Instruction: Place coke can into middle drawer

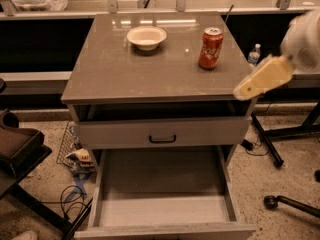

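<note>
The coke can, red with a silver top, stands upright on the right side of the cabinet's grey top. The middle drawer is pulled out wide below, pale grey with low side walls and a bare floor. My gripper, cream-coloured on a white arm, hangs in the air by the cabinet top's right front corner, to the right of and nearer than the can. It is apart from the can and holds nothing that I can see.
A white bowl sits on the top to the can's left. A grey drawer front with a small black handle is above the open drawer. A water bottle, chair legs and cables are around the cabinet.
</note>
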Available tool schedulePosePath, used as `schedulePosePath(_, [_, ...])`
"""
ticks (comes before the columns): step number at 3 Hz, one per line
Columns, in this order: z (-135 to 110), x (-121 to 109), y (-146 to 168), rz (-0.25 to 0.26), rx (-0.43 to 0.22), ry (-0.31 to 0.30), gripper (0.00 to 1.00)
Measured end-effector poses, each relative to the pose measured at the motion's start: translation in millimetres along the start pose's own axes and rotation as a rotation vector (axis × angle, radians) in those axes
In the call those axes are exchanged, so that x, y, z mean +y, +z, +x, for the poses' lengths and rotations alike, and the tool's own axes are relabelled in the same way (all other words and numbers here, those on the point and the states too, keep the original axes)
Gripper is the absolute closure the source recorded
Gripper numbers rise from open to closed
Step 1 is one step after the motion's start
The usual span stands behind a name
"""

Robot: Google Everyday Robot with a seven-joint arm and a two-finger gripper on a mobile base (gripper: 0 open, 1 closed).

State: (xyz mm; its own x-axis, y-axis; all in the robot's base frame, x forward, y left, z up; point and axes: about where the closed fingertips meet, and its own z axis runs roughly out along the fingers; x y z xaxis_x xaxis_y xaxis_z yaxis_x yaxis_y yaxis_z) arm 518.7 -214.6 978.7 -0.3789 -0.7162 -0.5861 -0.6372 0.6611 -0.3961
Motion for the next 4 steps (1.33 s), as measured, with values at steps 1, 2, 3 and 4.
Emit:
schedulePosePath(1, [7,-8,48,0.023,-0.145,0.119,0.00])
schedulePosePath(2, [-16,-40,75,0.069,-0.340,0.157,0.00])
schedulePosePath(3, [-49,-92,81,0.181,-0.572,0.185,0.00])
schedulePosePath(4, [-78,-99,87,0.221,-0.663,0.147,0.00])
